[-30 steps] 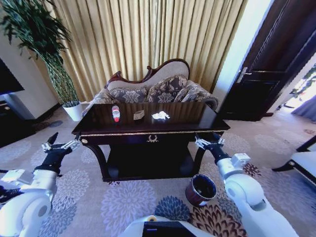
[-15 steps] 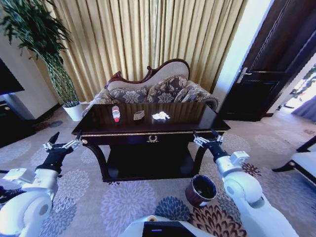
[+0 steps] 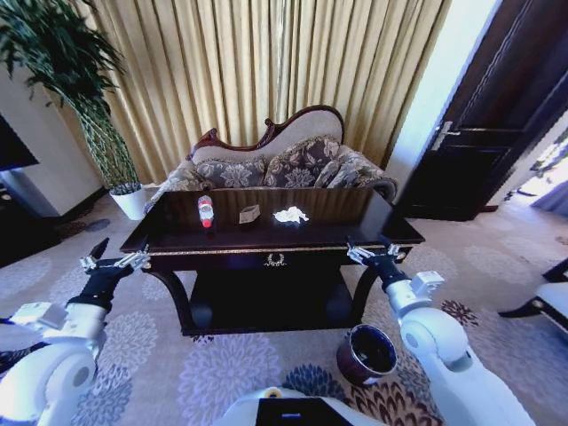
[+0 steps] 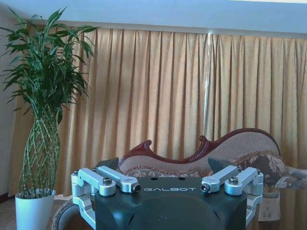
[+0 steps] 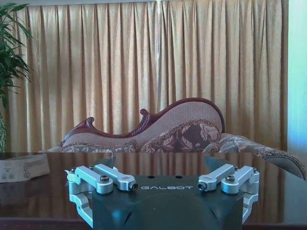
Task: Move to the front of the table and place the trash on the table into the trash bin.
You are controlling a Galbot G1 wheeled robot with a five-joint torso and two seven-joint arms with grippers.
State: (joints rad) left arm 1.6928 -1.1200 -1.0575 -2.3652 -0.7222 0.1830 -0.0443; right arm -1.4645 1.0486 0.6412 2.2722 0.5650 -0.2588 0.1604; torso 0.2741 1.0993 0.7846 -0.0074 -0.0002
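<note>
While the robot faces the counter [image 3: 266, 240] at centre frame, both arms sit on either side: left claw [image 3: 114, 263] at lower left, just off the counter's left corner, fingers spread apart, holding nothing; right claw [image 3: 371, 253] at centre right, near the front right corner, also spread and empty. Trash sits in a row on the top toward the far side: bottle [image 3: 206, 211] w/ red cap lying on its side at left, cap toward the robot, tan box [image 3: 249, 213] in the middle, white paper wad [image 3: 289, 214] at right, each apart from the others. Trash bin [image 3: 366, 353] on the carpet at lower right of frame, beside the right front leg, under the right arm, mouth open upward. Judgement: approach step, no pick begun. To do it well, square up centred on the gold emblem [image 3: 275, 260] and close in enough that the far-side items come w/in reach w/o the claws clipping the gold-trimmed edge; both sit above edge height, so keep them up while coming nearer. Paper wad is closest to the right claw and the bin, so a sensible first pick. Glossy top: bottle may slide or roll, so grip its body squarely. Keep base clear of the bin.
</note>
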